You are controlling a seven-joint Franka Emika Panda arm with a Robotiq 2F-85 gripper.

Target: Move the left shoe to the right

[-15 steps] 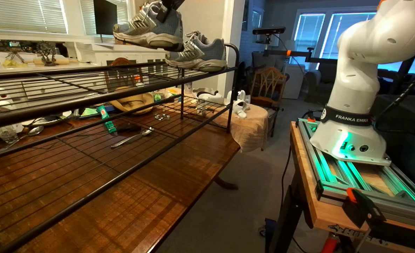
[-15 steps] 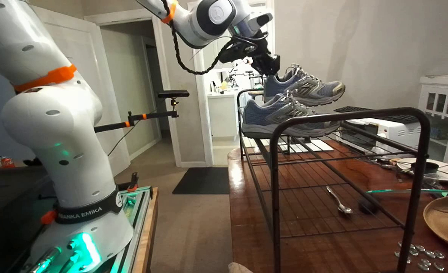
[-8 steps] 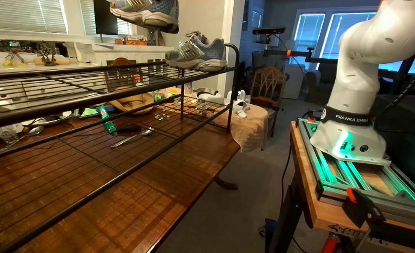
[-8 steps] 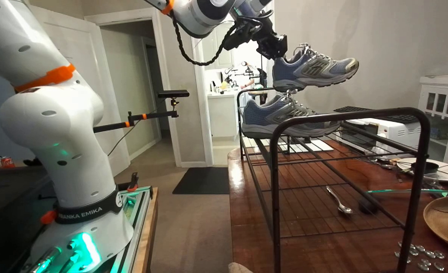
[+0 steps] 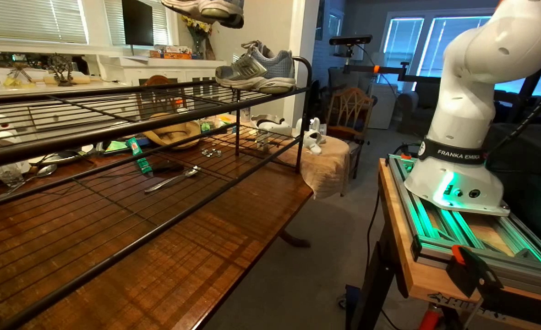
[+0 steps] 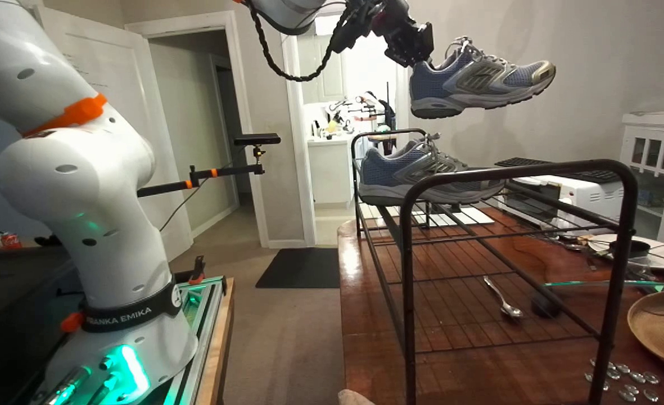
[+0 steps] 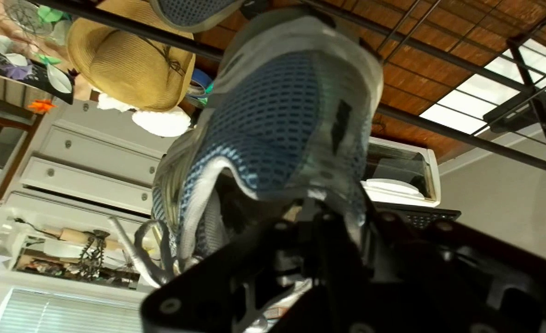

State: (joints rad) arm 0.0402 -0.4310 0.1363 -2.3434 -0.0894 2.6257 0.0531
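The left shoe, a grey-blue sneaker with a thick white sole (image 6: 472, 84), hangs in the air above the rack, toe slightly raised. Its lower part shows at the top edge of an exterior view (image 5: 208, 10). In the wrist view its heel (image 7: 273, 115) fills the middle. My gripper (image 6: 420, 59) is shut on the heel collar, one finger inside the shoe and one outside; the fingers also show dark in the wrist view (image 7: 340, 212). The inner fingertip is partly hidden. The matching other sneaker (image 6: 416, 171) stands on the rack's top shelf, also visible in an exterior view (image 5: 263, 73).
The black wire rack (image 6: 523, 170) stands on a wooden table (image 6: 365, 337); its raised end bars stick up. On the table are a spoon (image 6: 503, 298), a straw hat (image 6: 663, 329), glass beads (image 6: 624, 374) and a white toaster oven (image 6: 587, 202).
My gripper has lifted the left shoe up and away from the rack and the other sneaker, moving it forward toe-first in an exterior view. The other sneaker has not moved.
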